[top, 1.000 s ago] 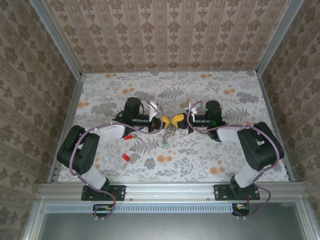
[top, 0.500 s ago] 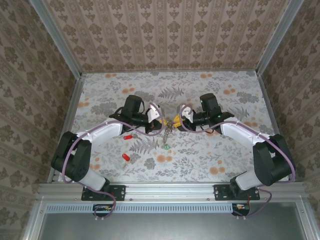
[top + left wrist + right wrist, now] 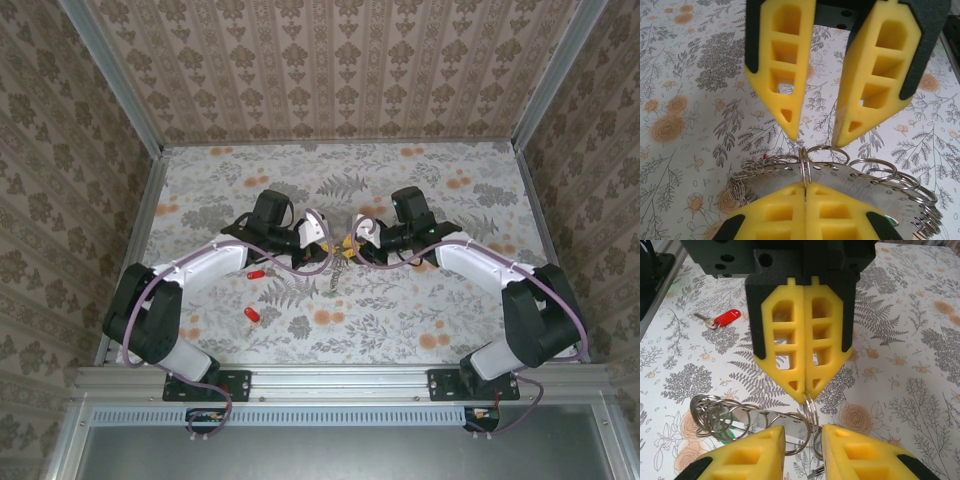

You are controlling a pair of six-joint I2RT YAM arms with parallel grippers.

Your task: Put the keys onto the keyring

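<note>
Showing which stage of the threading? (Reader)
An early one. The left gripper point(image 3: 805, 186) is clamped tight on one loop of the keyring point(image 3: 804, 167) above the middle of the table point(image 3: 450, 300). The right gripper point(image 3: 802, 432) faces it, jaws narrowly parted about the same loop, gripping nothing. A green key point(image 3: 729, 429) seems already to hang among the rings. (Author)
And what remains? (Reader)
Two red keys point(image 3: 256, 273) lie loose on the table beside the left arm, well apart from the keyring. The blue one I cannot find. (Author)
Any change from a second earlier? (Reader)
The right jaws have eased apart, both grippers are still about where they were, and the red keys have not moved. (Author)
</note>
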